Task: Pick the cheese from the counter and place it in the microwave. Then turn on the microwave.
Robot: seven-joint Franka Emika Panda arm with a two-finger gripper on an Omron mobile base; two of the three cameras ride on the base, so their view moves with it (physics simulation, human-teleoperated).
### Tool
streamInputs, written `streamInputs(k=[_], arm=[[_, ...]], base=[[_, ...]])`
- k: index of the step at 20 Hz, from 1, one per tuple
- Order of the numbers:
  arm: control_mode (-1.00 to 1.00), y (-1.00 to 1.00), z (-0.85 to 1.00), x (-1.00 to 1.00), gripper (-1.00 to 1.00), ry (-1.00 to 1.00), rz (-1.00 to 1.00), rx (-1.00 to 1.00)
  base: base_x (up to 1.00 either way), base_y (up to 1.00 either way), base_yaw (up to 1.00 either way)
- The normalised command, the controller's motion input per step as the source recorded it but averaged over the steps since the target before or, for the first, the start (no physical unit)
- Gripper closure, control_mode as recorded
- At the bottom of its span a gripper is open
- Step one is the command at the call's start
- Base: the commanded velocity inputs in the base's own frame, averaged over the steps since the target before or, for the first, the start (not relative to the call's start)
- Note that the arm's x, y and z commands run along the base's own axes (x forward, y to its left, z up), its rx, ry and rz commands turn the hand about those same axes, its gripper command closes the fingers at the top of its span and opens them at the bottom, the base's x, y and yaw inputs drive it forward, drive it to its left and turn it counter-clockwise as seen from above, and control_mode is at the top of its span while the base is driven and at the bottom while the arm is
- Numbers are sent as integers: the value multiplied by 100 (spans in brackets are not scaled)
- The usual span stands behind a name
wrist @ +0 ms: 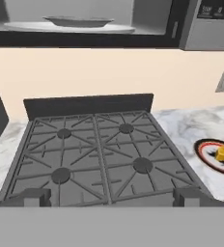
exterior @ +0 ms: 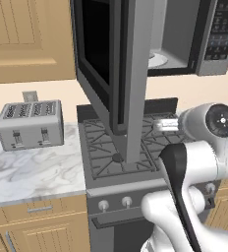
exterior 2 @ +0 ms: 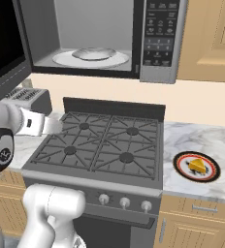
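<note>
**Kitchen station — arm poised over the stove, cheese not yet collected**

Item: gripper. Two dark fingertips stand spread wide at the near edge of the stove, with nothing between them. The hand looks level across the burners toward the back wall.

Item: cheese. Small yellow-orange wedge, sitting on a round white plate with a black rim and a red ring inside it. The plate rests on the marble counter just to the right of the stove. From the hand's own camera the wedge lies far off to the right edge, well apart from the fingertips.

Item: microwave. Mounted above the stove, door swung fully open toward the left, white turntable exposed, button panel on the right side.

Item: toaster. Silver, four slots, on the counter left of the stove — not part of the job.

Risks, as judged from here:
- The wedge is small and sloped; fingers closing on its slanted faces could squeeze it out sideways or skid it across the plate.
- Coming down too low could catch the raised black rim and drag or tip the plate.
- The open door hangs out over the stove's left side; a wide swing of the arm on the way up could strike it.
- The cavity is high, so a low carry could clip the frame.
</note>
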Motion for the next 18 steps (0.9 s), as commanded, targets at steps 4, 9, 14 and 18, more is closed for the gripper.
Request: streamInputs(k=[4, 9, 14, 18], arm=[[-100, -54, -41, 18, -100, 0, -7, 3], [-100, -56, -43, 15, -100, 0, 0, 7], [-100, -65, -33, 17, -100, 0, 0, 7], [-100, -63, -34, 20, -100, 1, 0, 2]], base=[[0, 0, 0], [0, 0, 0], [0, 0, 0], [0, 0, 0]])
